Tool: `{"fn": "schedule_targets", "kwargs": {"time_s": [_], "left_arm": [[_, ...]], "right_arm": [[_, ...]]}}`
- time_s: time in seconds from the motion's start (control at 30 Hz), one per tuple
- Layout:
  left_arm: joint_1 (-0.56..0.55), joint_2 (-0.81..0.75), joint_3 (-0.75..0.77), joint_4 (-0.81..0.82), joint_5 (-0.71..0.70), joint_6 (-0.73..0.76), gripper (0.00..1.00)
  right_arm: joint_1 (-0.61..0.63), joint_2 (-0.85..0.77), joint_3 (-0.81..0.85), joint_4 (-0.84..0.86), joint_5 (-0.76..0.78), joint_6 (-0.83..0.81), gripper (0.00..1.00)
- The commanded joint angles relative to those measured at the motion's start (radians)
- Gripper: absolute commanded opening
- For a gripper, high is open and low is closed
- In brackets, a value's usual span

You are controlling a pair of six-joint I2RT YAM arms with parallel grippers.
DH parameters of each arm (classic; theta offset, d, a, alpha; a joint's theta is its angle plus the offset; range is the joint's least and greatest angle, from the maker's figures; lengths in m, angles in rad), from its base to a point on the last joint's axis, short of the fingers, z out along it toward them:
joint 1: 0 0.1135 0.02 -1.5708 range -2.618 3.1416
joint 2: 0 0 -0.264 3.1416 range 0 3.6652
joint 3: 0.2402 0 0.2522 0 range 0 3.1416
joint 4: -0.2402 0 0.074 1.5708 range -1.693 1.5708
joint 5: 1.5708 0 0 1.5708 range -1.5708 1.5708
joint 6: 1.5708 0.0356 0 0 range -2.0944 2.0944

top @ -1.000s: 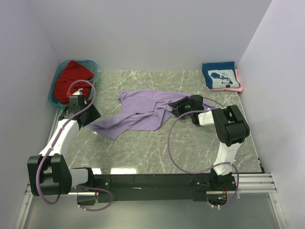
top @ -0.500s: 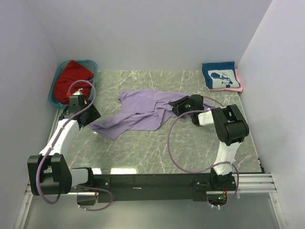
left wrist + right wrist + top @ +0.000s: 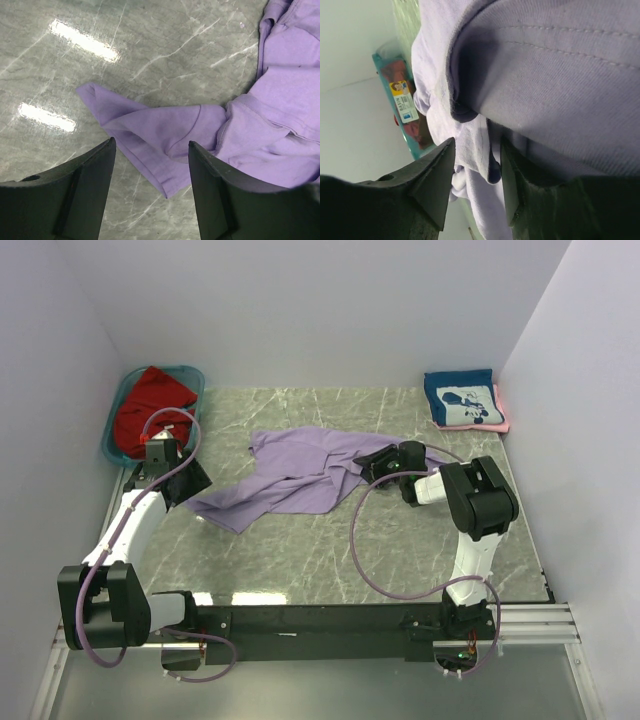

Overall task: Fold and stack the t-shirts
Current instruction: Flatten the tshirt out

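Marble table (image 3: 300, 560), crumpled lavender t-shirt (image 3: 290, 478), sleeve splayed

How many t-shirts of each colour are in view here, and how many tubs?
lavender t-shirt, spread on the table: 1
red t-shirt, in the tub: 1
navy t-shirt, folded, far right: 1
pink t-shirt, under the navy one: 1
teal tub: 1
Total: 5 things, 4 of them t-shirts

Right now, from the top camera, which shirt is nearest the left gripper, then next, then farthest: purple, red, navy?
1. Purple shirt, right beside the left gripper.
2. Red shirt, back left, in the tub.
3. Navy shirt, far right corner.
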Motion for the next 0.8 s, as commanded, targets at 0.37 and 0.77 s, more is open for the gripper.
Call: {"fn": "schedule_targets", "kwargs": {"time_s": [0.37,0.77], "left_arm": [[0.003,0.004,0.0,0.02,-0.011,-0.003,0.66],[0.003,0.009,-0.003,0.019,-0.01,-0.008,0.66]], "right_arm": [[-0.007,-0.034,0.067,-0.001,-0.033,-0.058,0.39],[-0.006,-0.055,0.061,-0.022,-0.026,-0.077,0.0]]}}
